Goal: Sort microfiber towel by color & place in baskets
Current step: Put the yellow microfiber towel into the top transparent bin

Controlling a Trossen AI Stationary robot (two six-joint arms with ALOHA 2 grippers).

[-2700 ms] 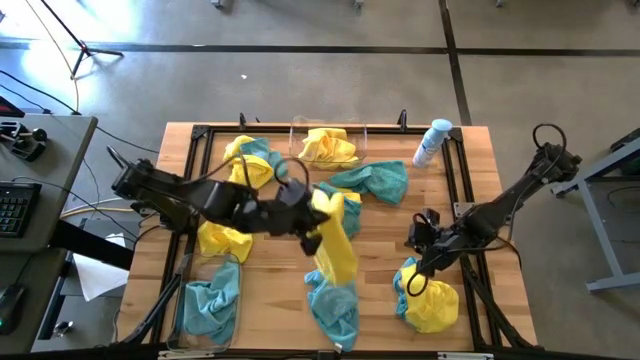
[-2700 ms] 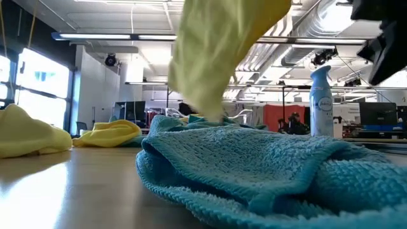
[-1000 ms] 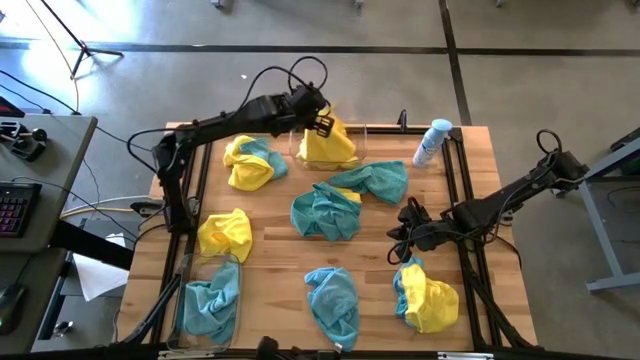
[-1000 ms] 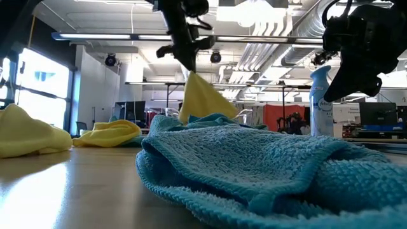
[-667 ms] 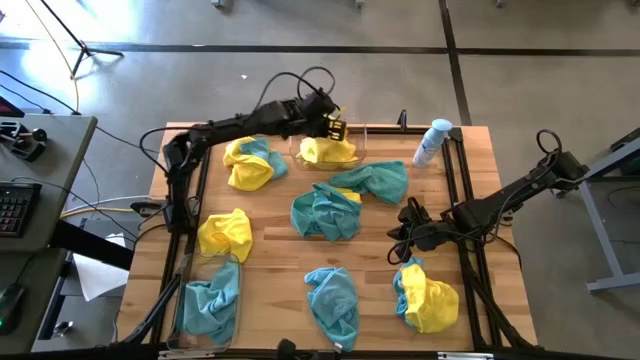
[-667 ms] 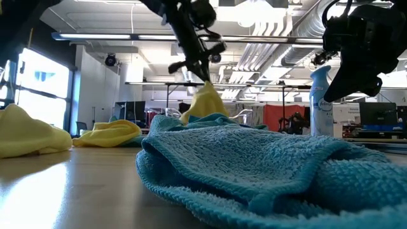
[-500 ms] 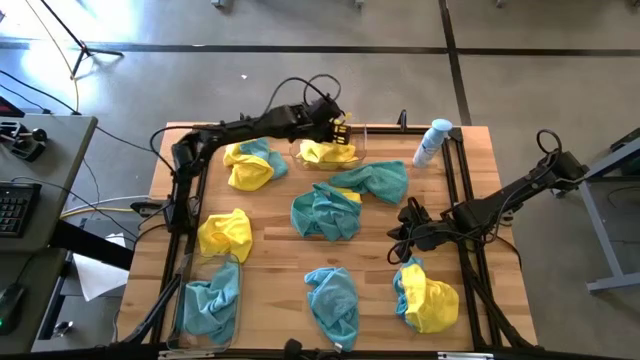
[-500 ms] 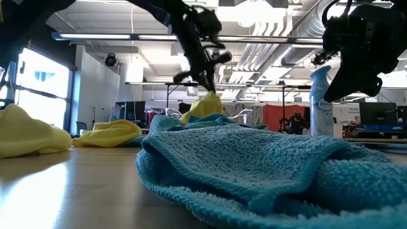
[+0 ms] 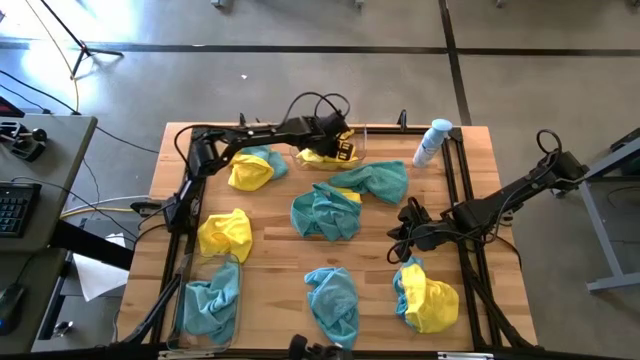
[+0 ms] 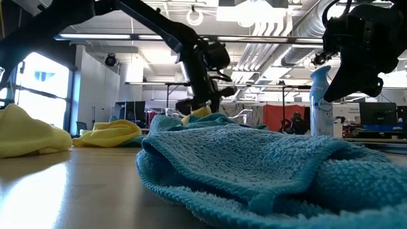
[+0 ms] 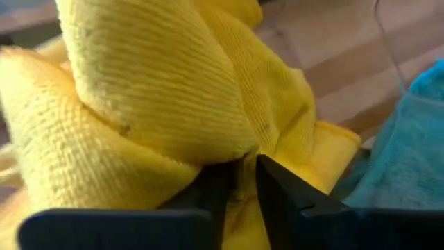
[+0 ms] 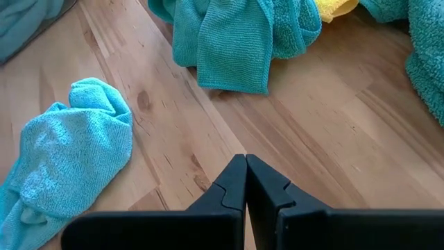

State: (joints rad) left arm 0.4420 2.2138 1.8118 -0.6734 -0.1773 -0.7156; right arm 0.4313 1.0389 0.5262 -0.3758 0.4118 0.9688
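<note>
On the wooden bench [image 9: 270, 260] cloths lie scattered. A white-and-blue spray bottle [image 9: 431, 142] stands at the far edge, at about one o'clock from the bench's middle. A teal cloth [image 9: 375, 182] lies just nearer than the far basket, and a teal cloth with a bit of yellow under it [image 9: 324, 211] sits at the middle. At ten o'clock a yellow and teal pair [image 9: 252, 166] lies bunched together; at eight o'clock lies a lone yellow cloth [image 9: 224, 234]. A teal cloth [image 9: 333, 299] lies at six o'clock, close to the low camera, filling most of that view and hiding the bench beyond it. At four o'clock a yellow and teal bundle [image 9: 426, 300] lies near the edge.

The far basket [image 9: 355, 150], at twelve o'clock, holds a yellow towel [image 9: 318, 154]. The left end effector [image 9: 343, 147] reaches down into this basket, its fingers [image 11: 277, 191] nearly together and just opening at the yellow towel, which bunches up against them in the wrist view. The towel is crumpled with no clear long axis.

The near basket [image 9: 184, 270], at seven o'clock, holds a teal towel [image 9: 212, 303], bunched and running lengthwise along the bin, toward and away from the bench's front edge.

The right end effector [image 9: 397, 236] hovers at three o'clock, just beyond the yellow and teal bundle, its fingers pressed together on nothing.
</note>
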